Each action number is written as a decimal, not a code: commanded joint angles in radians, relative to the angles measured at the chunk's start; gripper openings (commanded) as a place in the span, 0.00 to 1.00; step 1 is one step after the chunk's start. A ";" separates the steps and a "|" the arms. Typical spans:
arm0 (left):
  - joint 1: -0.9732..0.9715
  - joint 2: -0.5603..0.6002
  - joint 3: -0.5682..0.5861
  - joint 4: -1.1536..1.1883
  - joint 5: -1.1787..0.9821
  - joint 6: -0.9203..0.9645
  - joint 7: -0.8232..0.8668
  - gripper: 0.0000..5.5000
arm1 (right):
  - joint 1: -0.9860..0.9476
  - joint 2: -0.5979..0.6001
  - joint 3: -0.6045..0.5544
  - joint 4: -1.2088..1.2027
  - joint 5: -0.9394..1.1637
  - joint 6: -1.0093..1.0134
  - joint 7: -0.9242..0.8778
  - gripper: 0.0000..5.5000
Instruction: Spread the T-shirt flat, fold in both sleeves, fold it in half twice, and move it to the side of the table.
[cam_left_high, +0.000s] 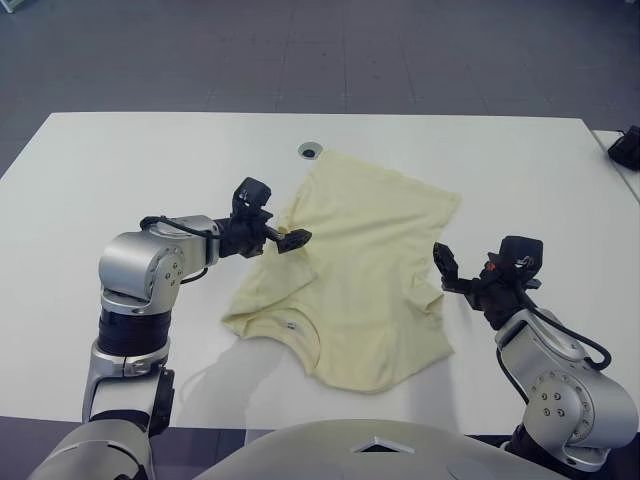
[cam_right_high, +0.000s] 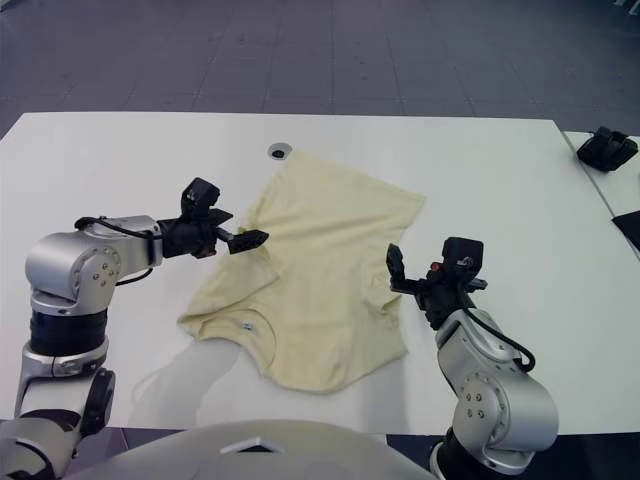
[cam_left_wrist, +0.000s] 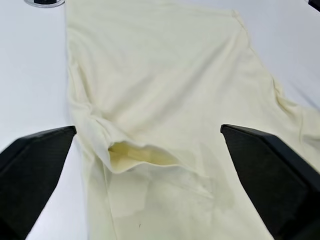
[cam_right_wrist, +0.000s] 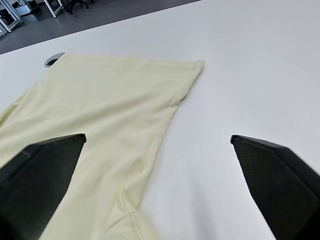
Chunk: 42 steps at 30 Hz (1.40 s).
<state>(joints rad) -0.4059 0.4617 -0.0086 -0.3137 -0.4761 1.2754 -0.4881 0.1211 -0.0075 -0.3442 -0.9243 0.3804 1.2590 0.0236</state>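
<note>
**A:** Where is the pale yellow cotton T-shirt (cam_left_high: 370, 270)?

**B:** On the white bench (cam_left_high: 120, 170), about midway between the left and right edges and nearer the near edge than the far one.

**A:** Which way does it point?

**B:** Its long axis runs from the near edge to the far edge, a little askew. The collar (cam_left_high: 300, 338) faces the near edge and the hem (cam_left_high: 395, 180) faces the far edge. The hem's left corner lies just beside the round grey cable port (cam_left_high: 311, 150) set in the bench top.

**A:** Is it flat?

**B:** The body is mostly spread, with wrinkles. The left sleeve (cam_left_high: 262, 295) is bunched against the body on the side toward the left edge. The right sleeve (cam_left_high: 428, 297) is crumpled on the opposite side.

**A:** What about the left hand (cam_left_high: 283, 238)?

**B:** It is at the shirt's left edge, just above the bunched sleeve. Its black fingers (cam_left_wrist: 35, 170) are spread wide. In its wrist view a raised fold of fabric sits between them, and neither finger presses on it. It holds nothing.

**A:** And the right hand (cam_left_high: 452, 275)?

**B:** It is just beside the crumpled right sleeve, toward the right edge of the bench. It is also spread wide and holds nothing. In its wrist view one finger (cam_right_wrist: 40, 175) stands over the fabric and the other over bare bench, with the shirt's right side running away toward the far hem corner.
</note>
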 joint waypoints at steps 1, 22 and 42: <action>0.017 0.011 -0.005 -0.004 -0.013 0.018 -0.002 0.98 | 0.011 0.003 0.006 -0.004 -0.004 -0.004 -0.010 0.98; -0.010 -0.108 -0.001 0.123 -0.018 -0.078 0.031 0.98 | 0.051 -0.043 -0.038 -0.027 0.026 0.034 0.031 0.98; 0.016 -0.221 0.522 -0.209 -0.256 0.072 0.327 0.98 | 0.357 -0.329 -0.180 -0.033 0.393 0.355 0.330 0.98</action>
<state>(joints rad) -0.3907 0.2465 0.5108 -0.5078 -0.7132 1.3241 -0.1779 0.4326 -0.3272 -0.5437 -0.9838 0.7231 1.5737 0.3525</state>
